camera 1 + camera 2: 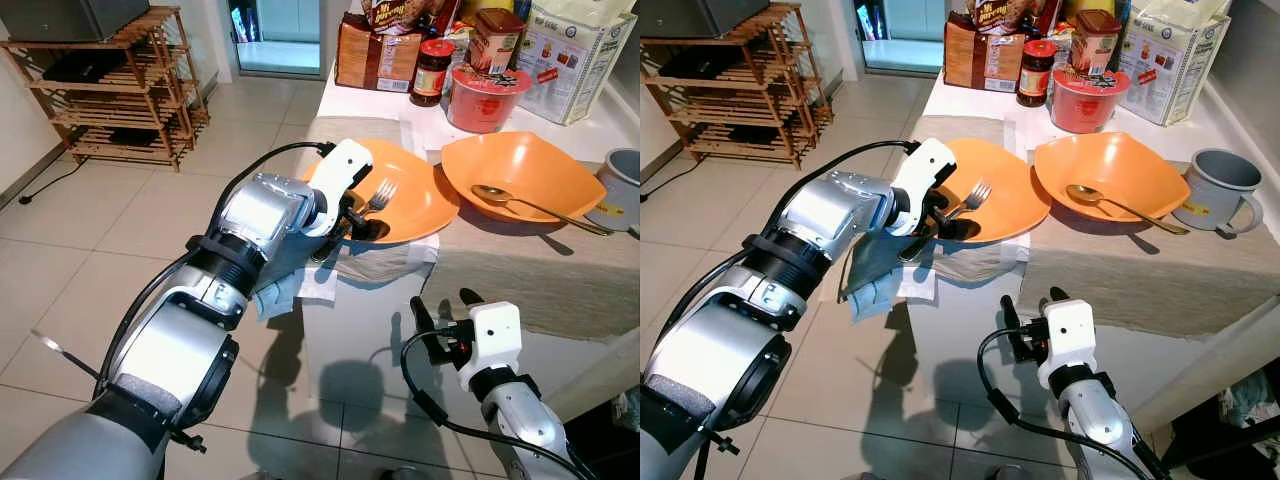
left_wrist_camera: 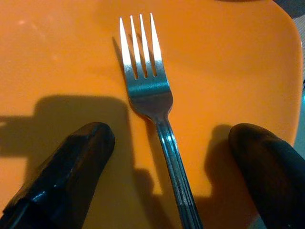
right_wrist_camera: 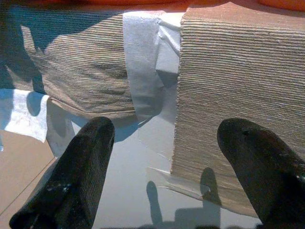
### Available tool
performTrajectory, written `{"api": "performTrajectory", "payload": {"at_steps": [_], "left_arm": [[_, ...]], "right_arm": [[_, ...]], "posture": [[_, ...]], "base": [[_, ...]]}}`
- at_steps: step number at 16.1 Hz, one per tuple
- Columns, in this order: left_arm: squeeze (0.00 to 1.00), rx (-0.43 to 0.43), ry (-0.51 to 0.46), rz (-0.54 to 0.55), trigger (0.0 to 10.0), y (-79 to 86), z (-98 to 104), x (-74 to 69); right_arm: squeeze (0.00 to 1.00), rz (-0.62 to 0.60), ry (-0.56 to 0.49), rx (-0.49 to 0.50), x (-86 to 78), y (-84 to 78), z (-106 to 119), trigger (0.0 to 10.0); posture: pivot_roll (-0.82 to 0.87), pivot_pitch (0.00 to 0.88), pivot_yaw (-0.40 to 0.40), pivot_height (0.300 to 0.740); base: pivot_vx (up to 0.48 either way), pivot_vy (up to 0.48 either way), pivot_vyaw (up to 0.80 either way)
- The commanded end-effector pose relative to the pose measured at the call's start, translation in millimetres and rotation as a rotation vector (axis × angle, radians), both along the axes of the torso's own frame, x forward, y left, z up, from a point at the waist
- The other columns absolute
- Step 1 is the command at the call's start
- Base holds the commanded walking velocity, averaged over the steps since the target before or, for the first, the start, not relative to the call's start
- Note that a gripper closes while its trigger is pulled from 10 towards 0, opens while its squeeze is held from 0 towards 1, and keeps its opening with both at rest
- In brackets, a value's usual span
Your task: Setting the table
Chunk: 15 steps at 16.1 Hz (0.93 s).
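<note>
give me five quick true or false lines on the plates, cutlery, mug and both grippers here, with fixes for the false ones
1. A silver metal fork lies on the left orange plastic plate. True.
2. The left gripper is clamped on the fork. False: its fingers stand open either side of the handle.
3. A gold spoon rests in the right orange plate. True.
4. The grey mug sits between the plates. False: it stands right of both.
5. The right gripper holds a knife. False: it is open, below the table edge.

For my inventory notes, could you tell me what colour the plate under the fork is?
Orange: the plate under the fork shows best in the left wrist view.
</note>
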<state>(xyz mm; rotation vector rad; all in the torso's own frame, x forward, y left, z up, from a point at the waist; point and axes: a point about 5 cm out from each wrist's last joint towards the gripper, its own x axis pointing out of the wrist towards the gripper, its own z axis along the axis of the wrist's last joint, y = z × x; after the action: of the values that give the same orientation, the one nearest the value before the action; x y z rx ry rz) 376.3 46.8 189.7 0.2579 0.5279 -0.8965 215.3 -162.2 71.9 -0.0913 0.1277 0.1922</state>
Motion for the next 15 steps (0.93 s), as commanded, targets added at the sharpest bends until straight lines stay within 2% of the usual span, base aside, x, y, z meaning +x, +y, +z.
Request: {"api": "performTrajectory", "payload": {"at_steps": [1,6,11,15], "left_arm": [[0.00,0.031,0.026,0.028,0.0,5.0,-5,2.0],[0.00,-0.003,0.054,0.065,0.0,4.1,-7,5.1],[0.00,0.067,-0.007,0.035,0.0,4.7,-14,4.6],[0.00,0.044,-0.004,0.036,0.0,4.2,-14,4.7]], "right_arm": [[0.00,0.003,0.004,-0.011,-0.4,0.8,1,10.0],[0.00,0.008,0.011,-0.017,0.2,0.2,1,10.0],[0.00,0.012,0.014,-0.019,-0.2,0.7,0,10.0],[0.00,0.015,0.018,-0.020,0.0,1.3,0,10.0]], "posture": [[-0.12,0.022,0.046,0.727],[-0.13,0.013,0.044,0.727],[-0.12,0.004,0.039,0.727],[-0.12,0.003,0.037,0.727]], "base": [[0.000,0.000,0.00],[0.000,0.000,0.00],[0.000,0.000,0.00],[0.000,0.000,0.00]]}}
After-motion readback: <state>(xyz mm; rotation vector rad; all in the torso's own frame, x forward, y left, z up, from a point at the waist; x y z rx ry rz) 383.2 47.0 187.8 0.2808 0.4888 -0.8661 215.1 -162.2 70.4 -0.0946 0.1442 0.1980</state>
